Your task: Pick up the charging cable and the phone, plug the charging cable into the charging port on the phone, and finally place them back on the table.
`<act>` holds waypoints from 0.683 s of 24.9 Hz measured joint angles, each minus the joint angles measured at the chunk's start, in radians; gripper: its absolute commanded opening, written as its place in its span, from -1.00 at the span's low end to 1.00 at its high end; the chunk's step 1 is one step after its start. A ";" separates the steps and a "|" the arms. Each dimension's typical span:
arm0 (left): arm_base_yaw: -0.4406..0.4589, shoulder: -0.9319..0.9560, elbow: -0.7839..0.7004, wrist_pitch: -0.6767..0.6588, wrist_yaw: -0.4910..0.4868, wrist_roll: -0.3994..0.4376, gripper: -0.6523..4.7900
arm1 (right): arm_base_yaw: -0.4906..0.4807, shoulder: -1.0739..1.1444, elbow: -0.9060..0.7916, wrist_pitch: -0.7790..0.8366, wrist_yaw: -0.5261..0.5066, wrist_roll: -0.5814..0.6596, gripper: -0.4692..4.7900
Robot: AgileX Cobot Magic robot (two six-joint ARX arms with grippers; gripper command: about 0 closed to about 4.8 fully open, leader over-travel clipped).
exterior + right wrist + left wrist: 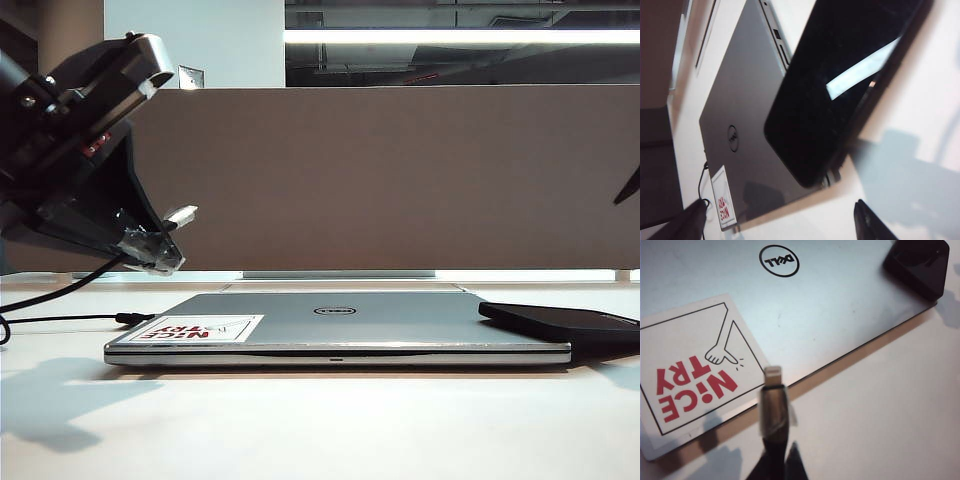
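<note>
the left gripper (pixel 150 250) hangs above the sticker corner of the silver dell laptop (pixel 340 325), clenched on the charging cable (pixel 773 412) just behind its plug, so the small silver tip juts forward past the fingers and points out over the laptop lid; held this way the plug looks free to meet a port head-on. the cord trails down from the gripper to the table (pixel 320 430) beside the laptop's sticker end, where the same cord loops back and its other end, with an all-black plug (pixel 128 318), is plugged into the laptop's side. the phone (pixel 840 85) rests at the opposite end of the laptop, lying partly on the lid corner and overhanging past it, screen up and glossy; its charging port cannot be made out. the right gripper (pixel 777 220) hovers over that far corner with fingers spread wide and grasping nothing, the two dark fingertips (pixel 867 225) straddling empty table just off the laptop's edge. i judge the phone's perch helpful for a pinch by its overhanging edge, though the lid beneath blocks any grip on the supported side. a grey-brown partition (pixel 400 170) stands behind the laptop, clear of both arms.
</note>
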 measured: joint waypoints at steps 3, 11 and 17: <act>0.000 0.000 0.000 0.000 0.000 0.000 -0.78 | 0.000 0.063 0.000 0.077 -0.024 0.003 0.85; 0.000 0.000 0.000 0.001 0.000 0.000 -0.78 | -0.001 0.234 0.000 0.190 -0.034 0.006 0.86; 0.000 0.000 0.000 0.001 0.000 0.000 -0.78 | 0.000 0.357 0.000 0.312 -0.034 0.006 0.86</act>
